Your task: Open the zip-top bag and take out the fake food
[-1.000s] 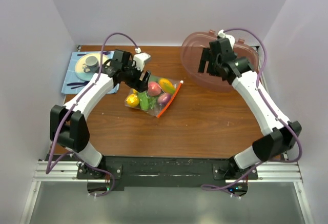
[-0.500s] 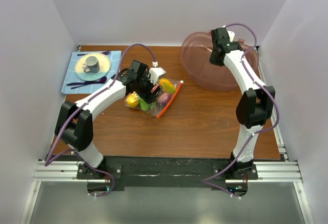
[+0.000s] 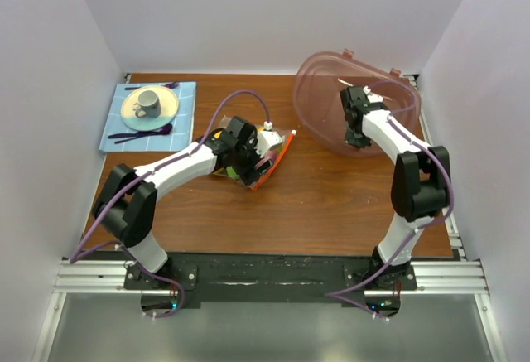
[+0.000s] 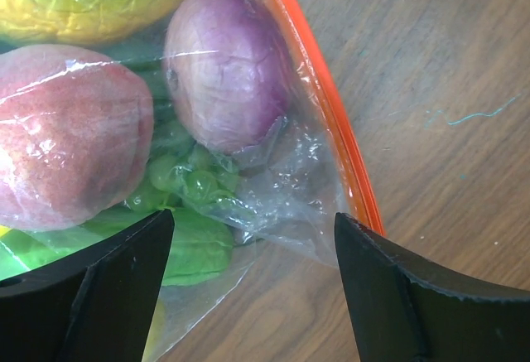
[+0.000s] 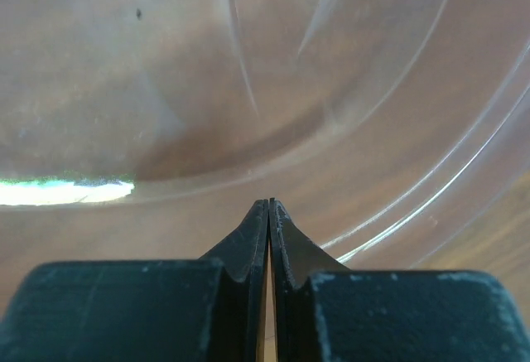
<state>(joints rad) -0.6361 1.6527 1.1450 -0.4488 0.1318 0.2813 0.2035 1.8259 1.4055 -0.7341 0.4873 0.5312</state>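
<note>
Left gripper [image 4: 251, 228]: jaws released, straddling a zip-top bag [image 4: 290, 192] corner.
Right gripper [image 5: 270, 209]: jaws clenched, empty, over tub [image 5: 248, 64].
Progress: zip strip [image 4: 331, 122] appears closed; fake food [image 4: 224, 72] inside; opening and removal remain.

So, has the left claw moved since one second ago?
Yes. The left claw moved rightward and nearer, away from the blue mat, over the zip-top bag.

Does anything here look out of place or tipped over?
The pink tub at the back right looks tipped up, its far rim rising past the table edge, with the right end effector shut inside it.
</note>
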